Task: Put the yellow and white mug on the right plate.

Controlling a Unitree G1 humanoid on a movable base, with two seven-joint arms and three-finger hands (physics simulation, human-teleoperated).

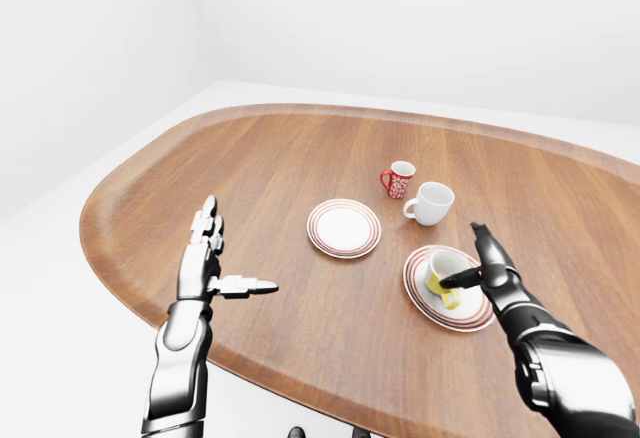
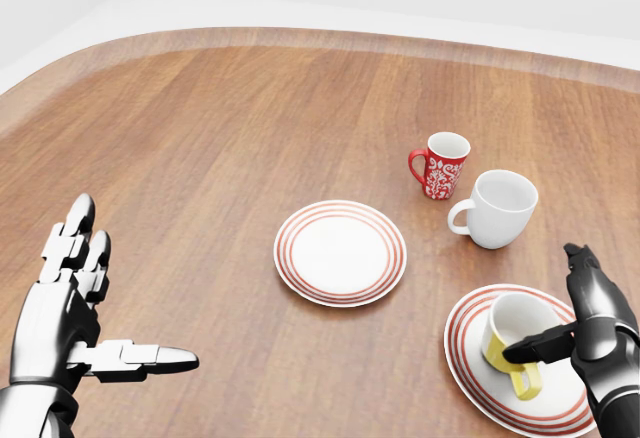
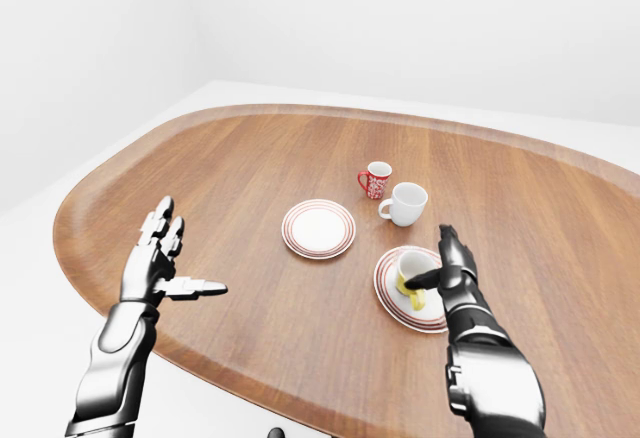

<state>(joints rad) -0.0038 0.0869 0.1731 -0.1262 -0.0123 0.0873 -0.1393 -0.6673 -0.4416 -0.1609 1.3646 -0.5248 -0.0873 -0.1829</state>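
The yellow and white mug (image 2: 512, 341) sits on the right plate (image 2: 466, 360), a white plate with red rings at the head view's bottom right. Its mouth faces up and its handle points toward the bottom of the view. My right hand (image 2: 556, 310) is open just right of the mug. Its fingers (image 2: 590, 283) stand up and away from the mug, while the thumb reaches across to the mug's yellow side. My left hand (image 2: 120, 298) is open at the bottom left, palm inward, holding nothing.
A second red-ringed plate (image 2: 340, 252) lies in the middle of the wooden table (image 2: 220, 138). A red patterned mug (image 2: 440, 165) and a white mug (image 2: 497, 208) stand above the right plate. The table's curved edge runs along the top and left.
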